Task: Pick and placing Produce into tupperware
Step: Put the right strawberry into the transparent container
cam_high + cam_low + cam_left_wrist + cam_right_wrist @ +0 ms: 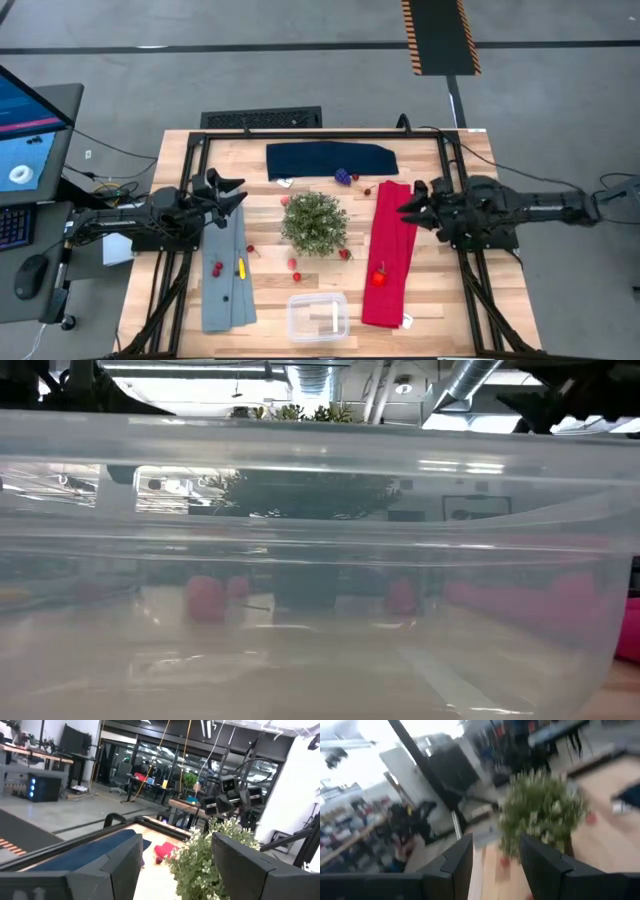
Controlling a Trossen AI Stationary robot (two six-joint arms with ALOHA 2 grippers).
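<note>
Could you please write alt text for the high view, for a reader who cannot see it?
Seen from above, a wooden table holds an empty clear tupperware at the near edge, a green plant mid-table, and small toy produce scattered over grey and red cloths and the bare table. The left gripper and right gripper are open, holding nothing.

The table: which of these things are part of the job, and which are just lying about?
Part of the job: tupperware; strawberry on the red cloth; grapes; yellow piece on the grey cloth.

Just lying about: plant; navy cloth; the red and grey cloths themselves.
</note>
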